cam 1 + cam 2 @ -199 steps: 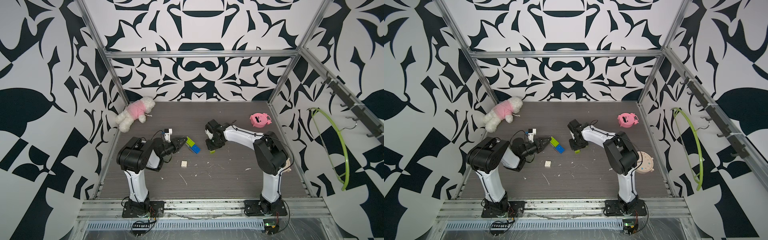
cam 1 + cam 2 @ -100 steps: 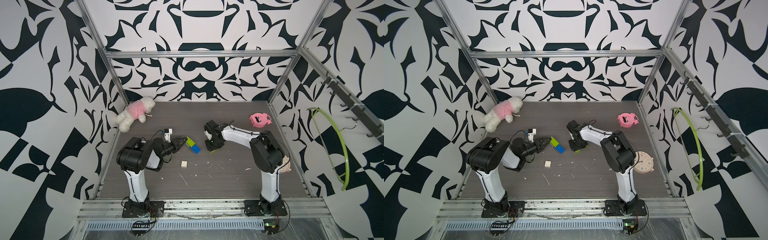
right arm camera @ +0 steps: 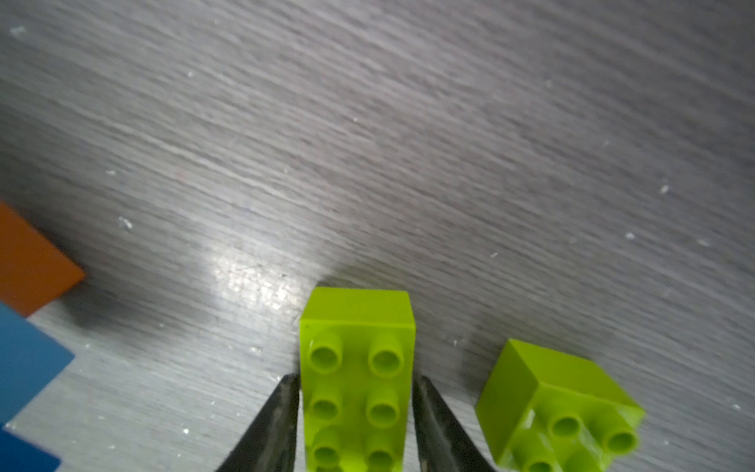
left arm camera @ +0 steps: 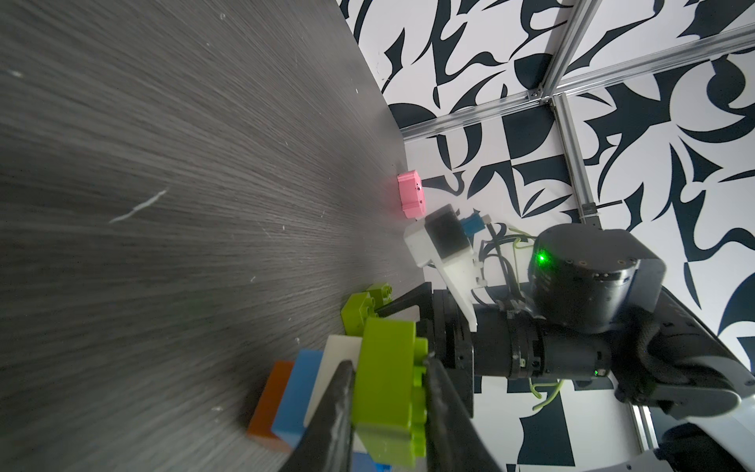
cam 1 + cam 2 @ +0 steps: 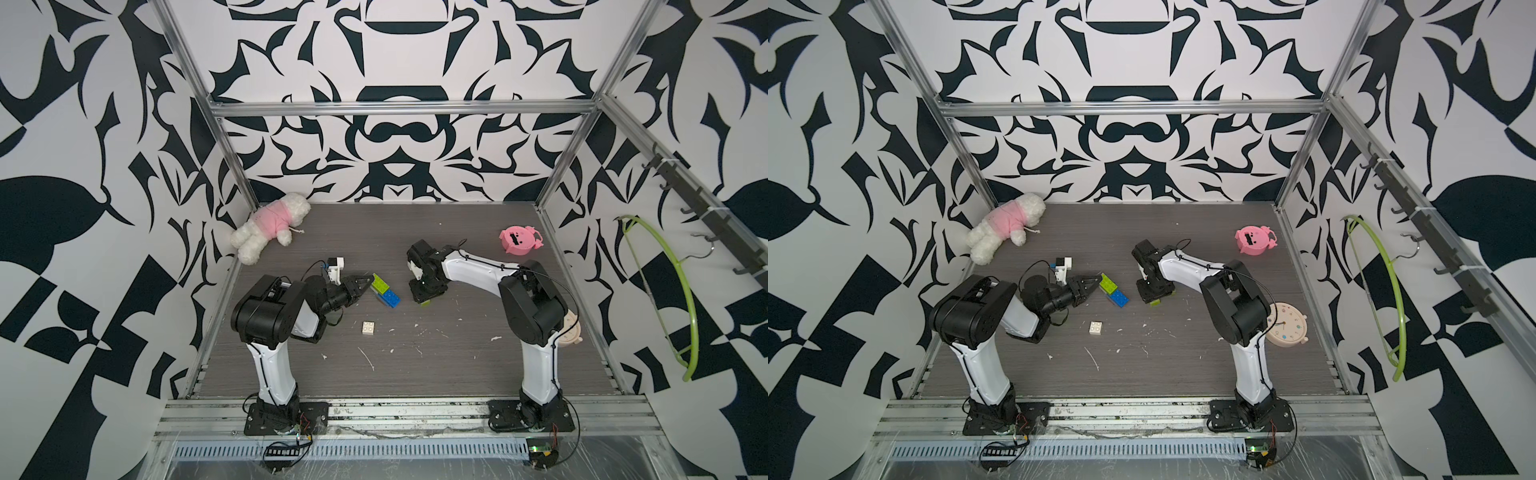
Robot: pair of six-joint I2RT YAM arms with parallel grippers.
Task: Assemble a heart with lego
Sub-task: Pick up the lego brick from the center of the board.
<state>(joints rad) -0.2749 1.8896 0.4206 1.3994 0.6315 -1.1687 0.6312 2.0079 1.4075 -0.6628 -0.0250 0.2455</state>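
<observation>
The heart [image 4: 298, 392] is a stepped stack of orange, blue, white and lime-green lego, seen in both top views [image 5: 384, 289] [image 5: 1113, 289] at mid-table. My left gripper [image 4: 388, 361] is shut on its lime-green top brick and reaches in from the left [image 5: 369, 281]. My right gripper [image 3: 356, 376] points down at the table a little to the right of the heart [image 5: 424, 296]. Its jaws stand open on either side of a lime-green oblong brick [image 3: 355, 327], with thin gaps. A small lime-green square brick [image 3: 559, 408] lies beside it. A white square brick [image 5: 368, 328] lies loose nearer the front.
A pink-and-white plush toy [image 5: 270, 228] lies at the back left. A pink pig toy [image 5: 519, 241] sits at the back right. A round clock [image 5: 1285, 326] lies behind the right arm. A green hanger [image 5: 673, 291] hangs on the right wall. White scraps dot the table [image 5: 415, 374].
My right gripper's jaws have spread wider around the lime-green oblong brick, and that arm has shifted slightly. The left arm and the heart have not moved.
</observation>
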